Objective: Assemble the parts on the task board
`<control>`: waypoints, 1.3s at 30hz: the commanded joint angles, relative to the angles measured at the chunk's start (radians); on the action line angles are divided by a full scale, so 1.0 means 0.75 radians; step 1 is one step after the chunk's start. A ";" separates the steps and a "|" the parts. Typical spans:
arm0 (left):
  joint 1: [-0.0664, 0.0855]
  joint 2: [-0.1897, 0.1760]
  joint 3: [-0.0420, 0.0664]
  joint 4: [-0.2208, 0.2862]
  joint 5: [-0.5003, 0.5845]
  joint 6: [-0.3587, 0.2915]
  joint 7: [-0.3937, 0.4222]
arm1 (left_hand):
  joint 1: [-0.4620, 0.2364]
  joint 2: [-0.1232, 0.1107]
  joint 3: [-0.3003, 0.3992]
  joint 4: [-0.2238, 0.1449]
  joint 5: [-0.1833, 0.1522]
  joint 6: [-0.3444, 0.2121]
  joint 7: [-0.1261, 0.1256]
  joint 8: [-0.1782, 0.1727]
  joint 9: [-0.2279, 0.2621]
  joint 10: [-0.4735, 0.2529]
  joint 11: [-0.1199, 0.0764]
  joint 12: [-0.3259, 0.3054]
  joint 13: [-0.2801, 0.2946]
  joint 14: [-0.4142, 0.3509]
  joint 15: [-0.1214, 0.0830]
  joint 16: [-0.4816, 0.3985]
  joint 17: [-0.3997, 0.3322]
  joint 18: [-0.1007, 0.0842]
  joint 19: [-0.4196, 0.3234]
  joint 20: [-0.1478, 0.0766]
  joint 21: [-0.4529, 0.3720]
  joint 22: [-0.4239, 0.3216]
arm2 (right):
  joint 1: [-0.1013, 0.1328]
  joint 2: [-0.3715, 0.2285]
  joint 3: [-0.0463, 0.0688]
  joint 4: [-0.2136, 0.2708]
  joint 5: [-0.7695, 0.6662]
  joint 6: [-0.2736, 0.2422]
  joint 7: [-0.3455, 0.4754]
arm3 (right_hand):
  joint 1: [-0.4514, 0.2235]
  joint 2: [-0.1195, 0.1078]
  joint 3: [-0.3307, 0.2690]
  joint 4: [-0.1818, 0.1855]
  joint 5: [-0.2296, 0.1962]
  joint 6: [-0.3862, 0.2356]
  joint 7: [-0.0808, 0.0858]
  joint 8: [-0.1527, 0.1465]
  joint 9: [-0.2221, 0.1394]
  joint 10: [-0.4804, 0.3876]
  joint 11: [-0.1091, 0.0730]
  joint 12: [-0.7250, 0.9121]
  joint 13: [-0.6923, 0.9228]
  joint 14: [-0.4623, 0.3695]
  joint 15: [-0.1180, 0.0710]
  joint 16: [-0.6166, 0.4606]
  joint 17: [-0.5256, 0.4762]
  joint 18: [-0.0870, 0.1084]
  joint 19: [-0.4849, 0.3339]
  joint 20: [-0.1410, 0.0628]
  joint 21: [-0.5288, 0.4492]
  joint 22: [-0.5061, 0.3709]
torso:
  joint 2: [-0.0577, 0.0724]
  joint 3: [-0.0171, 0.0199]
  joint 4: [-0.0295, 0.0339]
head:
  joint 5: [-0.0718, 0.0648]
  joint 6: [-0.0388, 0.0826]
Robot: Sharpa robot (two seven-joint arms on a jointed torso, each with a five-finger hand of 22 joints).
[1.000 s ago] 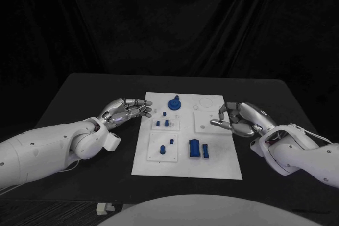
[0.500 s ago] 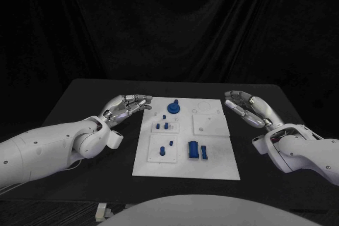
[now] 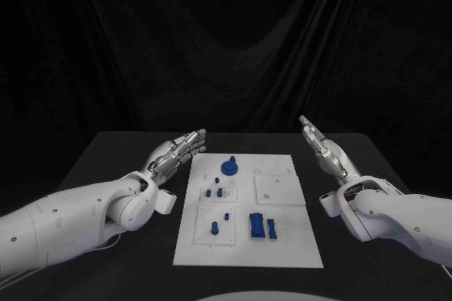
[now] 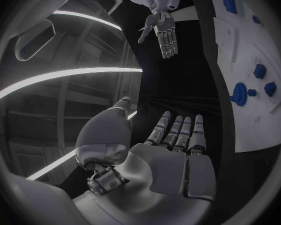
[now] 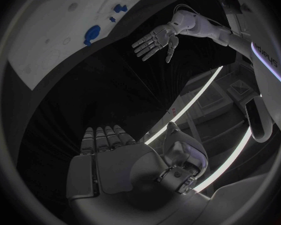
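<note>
Both hands lifted clear of the board, nothing carried

A second ago the left hand (image 3: 177,152) hung curled at the left edge of the task board (image 3: 292,245) and the right hand (image 3: 320,147) was bent down over the board's right side. Now each is raised beside the board with fingers stretched out flat and close together, released and carrying nothing; the wrist views show the same open palms. My reading is that a step has closed or the arms are resetting, since no part travels with either hand and any further assembly needs a fresh reach.

Going left to right across the white board on the black worktop (image 3: 113,157): the upper left inset plate (image 3: 219,195) carries several small blue pegs (image 3: 215,192), standing or lying I cannot tell. Below it another inset plate (image 3: 217,236) has two small blue pieces (image 3: 217,226). At the board's far end sits a round blue knob (image 3: 229,166). Near the middle, toward the near end, a larger blue block (image 3: 257,224) stands with a slimmer blue piece (image 3: 273,228) just beside it. The right inset plate (image 3: 275,189) looks bare
</note>
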State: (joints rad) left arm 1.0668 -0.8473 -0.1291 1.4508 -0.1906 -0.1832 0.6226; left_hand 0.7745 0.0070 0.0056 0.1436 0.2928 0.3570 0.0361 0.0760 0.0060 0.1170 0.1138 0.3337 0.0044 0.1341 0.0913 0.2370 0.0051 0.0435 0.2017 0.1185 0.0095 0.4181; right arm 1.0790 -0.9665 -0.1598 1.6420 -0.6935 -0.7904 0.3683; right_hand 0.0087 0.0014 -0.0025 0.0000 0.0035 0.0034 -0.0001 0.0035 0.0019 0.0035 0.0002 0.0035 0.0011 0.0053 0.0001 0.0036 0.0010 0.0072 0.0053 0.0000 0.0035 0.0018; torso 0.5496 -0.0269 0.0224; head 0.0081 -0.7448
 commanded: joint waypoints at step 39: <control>-0.022 0.090 0.172 0.159 0.254 -0.782 -0.137 | -0.885 -0.009 -0.007 -0.192 -0.390 -0.476 -0.048 -0.101 -0.008 -0.156 -0.152 -0.445 -0.006 -0.179 -0.122 -0.316 -0.007 -0.058 -0.269 -0.158 -0.013 -0.557 | -0.039 0.249 0.213 -0.096 0.925 0.027 0.202 | -0.012 -0.002 0.003 0.000 -0.005 -0.005 0.000 -0.005 -0.002 -0.005 0.000 -0.005 -0.001 -0.007 0.000 -0.005 -0.001 -0.010 -0.007 0.000 -0.005 -0.002 | -0.007 0.0359 -0.0299 | -0.011 0.193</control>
State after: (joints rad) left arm 1.0510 -0.7819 -0.0015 1.5673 -0.0048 -0.7572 0.5115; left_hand 0.1514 0.0002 -0.0009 0.0053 0.0143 0.0349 0.0002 0.0048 0.0013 0.0070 0.0038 0.0218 0.0015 0.0090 -0.0016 0.0106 0.0016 0.0136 0.0096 0.0015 0.0057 0.0526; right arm 1.0521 -0.7798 -0.0012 1.5702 -0.0064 -0.7770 0.5078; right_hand 0.0064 -0.0012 -0.0026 0.0000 0.0036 0.0035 0.0000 0.0036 0.0015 0.0036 0.0001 0.0038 0.0012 0.0054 0.0002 0.0037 0.0012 0.0074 0.0055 0.0002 0.0036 0.0012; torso 0.5442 0.0000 0.0000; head -0.0001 -0.5999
